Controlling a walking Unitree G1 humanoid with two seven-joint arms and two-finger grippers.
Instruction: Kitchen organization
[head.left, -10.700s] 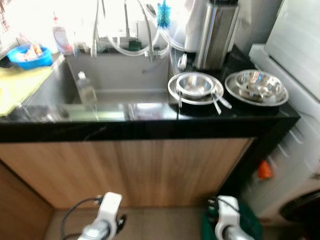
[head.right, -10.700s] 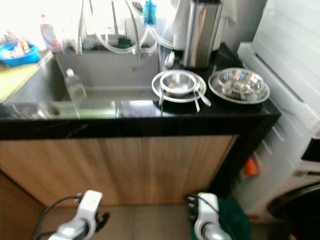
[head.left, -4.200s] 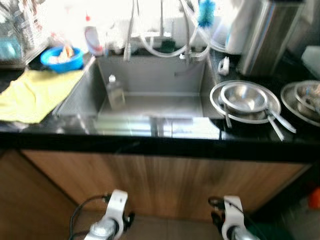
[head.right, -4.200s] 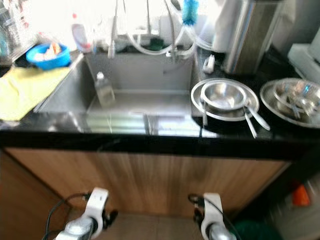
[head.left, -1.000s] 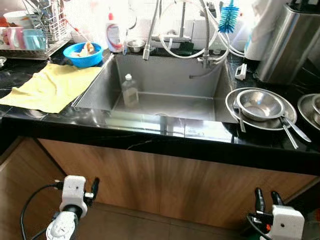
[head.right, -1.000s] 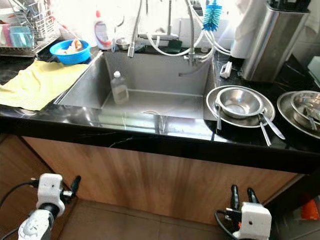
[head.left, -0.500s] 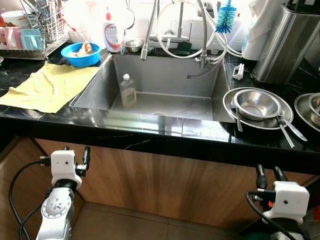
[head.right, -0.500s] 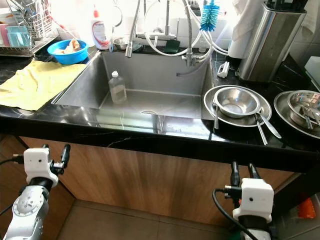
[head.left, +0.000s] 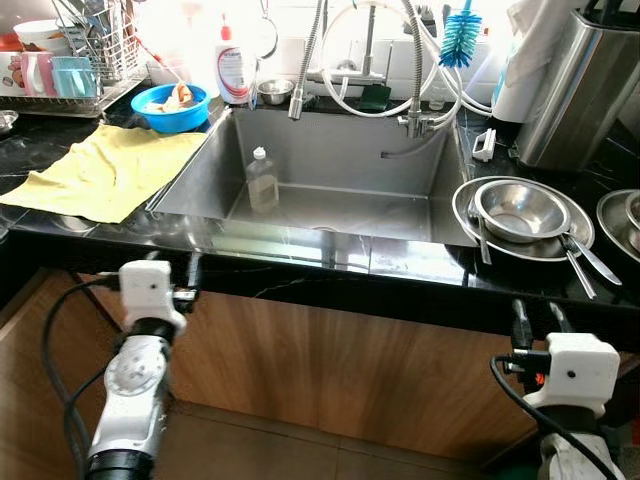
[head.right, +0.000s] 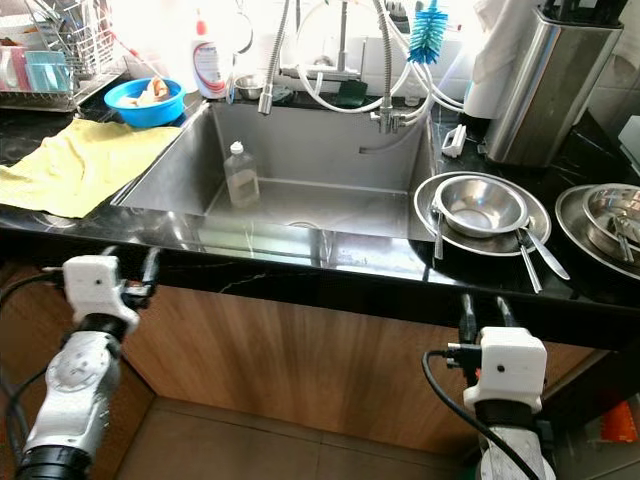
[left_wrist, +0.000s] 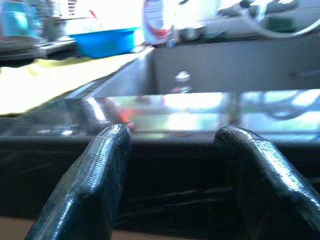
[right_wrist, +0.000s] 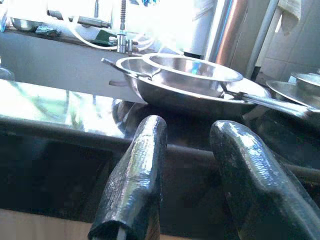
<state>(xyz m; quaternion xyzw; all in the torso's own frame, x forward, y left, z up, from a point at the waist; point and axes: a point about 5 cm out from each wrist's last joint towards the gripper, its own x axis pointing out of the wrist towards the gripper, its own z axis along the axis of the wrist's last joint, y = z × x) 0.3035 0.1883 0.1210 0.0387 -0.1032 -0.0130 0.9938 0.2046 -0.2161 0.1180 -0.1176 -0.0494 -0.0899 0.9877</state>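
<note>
While below the counter edge (head.left: 330, 285), both hands parted: left hand (head.left: 180, 278), right hand (head.left: 537, 322).

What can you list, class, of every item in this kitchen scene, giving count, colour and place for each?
Stainless steel sink: one, grey, set in the black countertop.
Clear plastic bottle: one, see-through, standing inside the sink.
Yellow cloth: one, spread on the counter left of the sink.
Blue plastic bowl: one, behind the cloth.
White detergent bottle: one, red label, at the sink's back left corner.
Blue bottle brush: one, by the taps.
Steel bowl on a steel plate: two each, silver, right of the sink, with cutlery.
Dish rack: one, far left.
Tall steel canister: one, back right.
Left gripper: black fingers open, below the counter edge.
Right gripper: black fingers open, below the counter edge.
</note>
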